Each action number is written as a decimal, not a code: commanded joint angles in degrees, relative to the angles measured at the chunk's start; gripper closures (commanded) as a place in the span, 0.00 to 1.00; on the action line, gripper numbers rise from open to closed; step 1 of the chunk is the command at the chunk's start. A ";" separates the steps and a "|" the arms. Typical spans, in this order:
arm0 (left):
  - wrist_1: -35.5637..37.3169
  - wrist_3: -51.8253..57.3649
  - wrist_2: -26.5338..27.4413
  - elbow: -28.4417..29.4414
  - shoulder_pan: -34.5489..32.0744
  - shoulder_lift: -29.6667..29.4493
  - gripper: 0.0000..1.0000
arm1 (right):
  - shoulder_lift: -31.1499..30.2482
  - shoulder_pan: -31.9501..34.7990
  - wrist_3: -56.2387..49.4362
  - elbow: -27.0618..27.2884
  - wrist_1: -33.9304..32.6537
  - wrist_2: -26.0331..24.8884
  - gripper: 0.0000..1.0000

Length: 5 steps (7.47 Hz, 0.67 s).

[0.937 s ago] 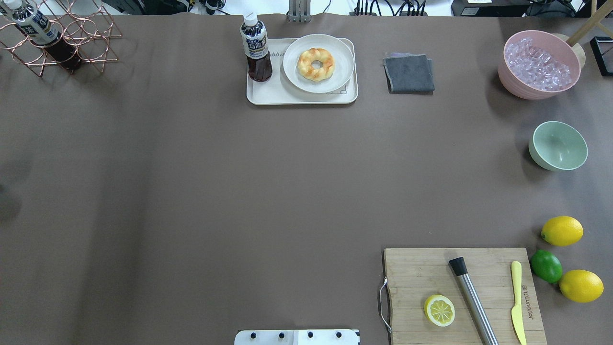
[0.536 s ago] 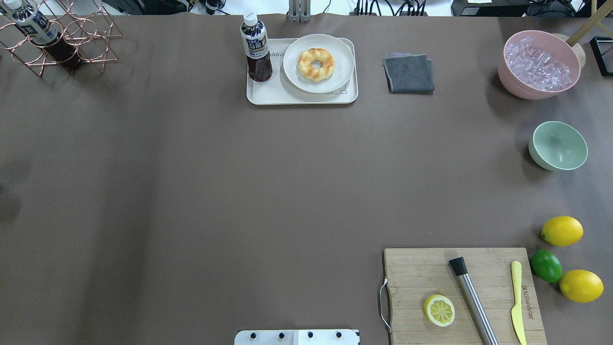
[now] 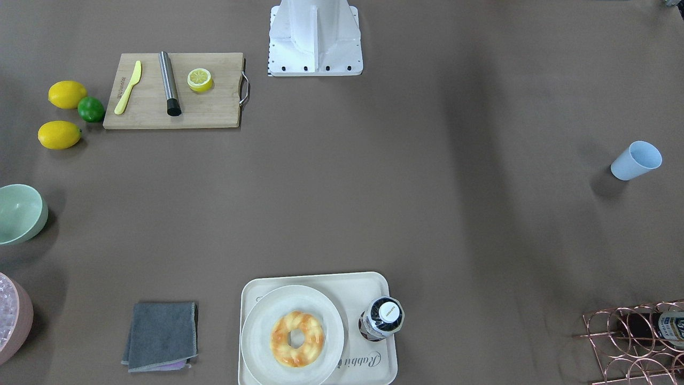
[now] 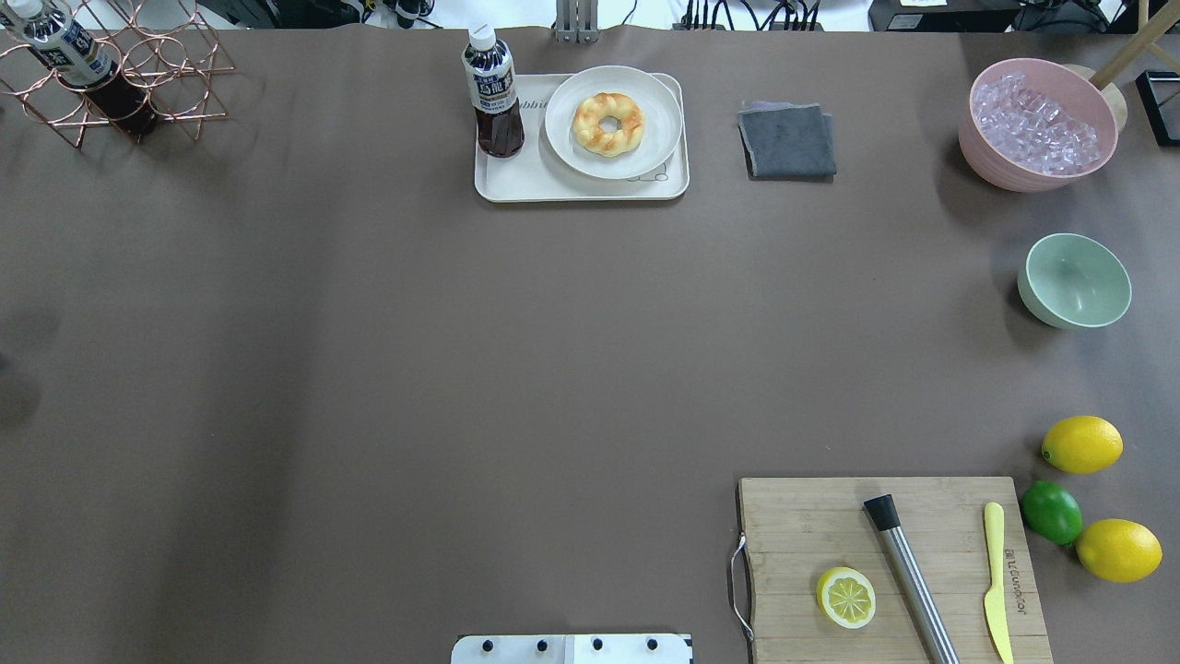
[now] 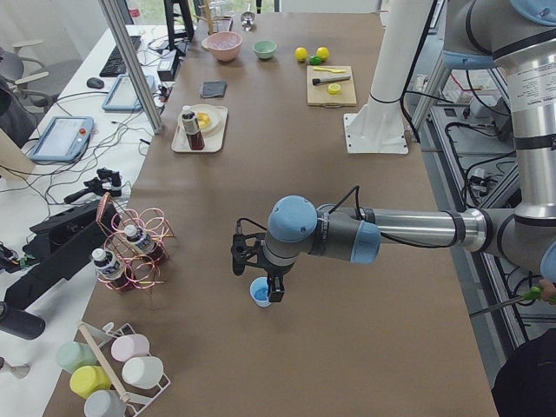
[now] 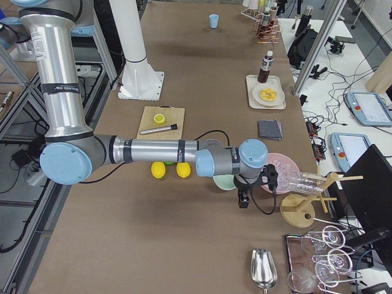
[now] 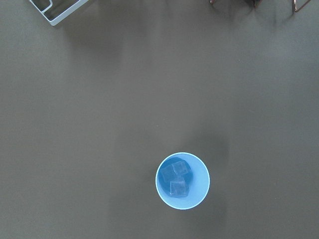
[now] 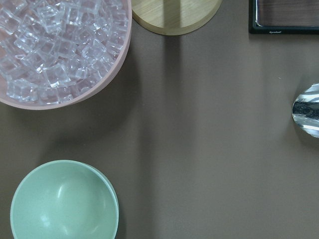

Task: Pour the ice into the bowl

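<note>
Ice (image 7: 175, 170) in cup (image 7: 201, 185), wrist view only; left gripper (image 5: 268, 291), right gripper (image 6: 242, 204) open

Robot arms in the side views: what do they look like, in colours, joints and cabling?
Both the left arm and right arm are silvery metal tubes with pale blue joint caps and dark grey collars. Each ends in black wrist hardware, with a thin black cable looping over the last joint.

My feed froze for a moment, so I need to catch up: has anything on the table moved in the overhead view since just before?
Nothing visibly changed. The bowl, pink tub, tray and cutting board lie where they were, and neither arm shows in the overhead view.
</note>
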 commanded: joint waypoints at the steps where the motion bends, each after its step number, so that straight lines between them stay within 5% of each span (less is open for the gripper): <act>1: -0.45 0.06 2.99 0.67 3.50 -1.97 0.03 | 0.17 -1.07 1.29 -0.65 0.17 -0.78 0.01; 5: -5.25 -13.23 9.05 -1.88 3.51 -3.12 0.03 | 4.11 -8.18 7.53 -2.31 0.70 -3.15 0.01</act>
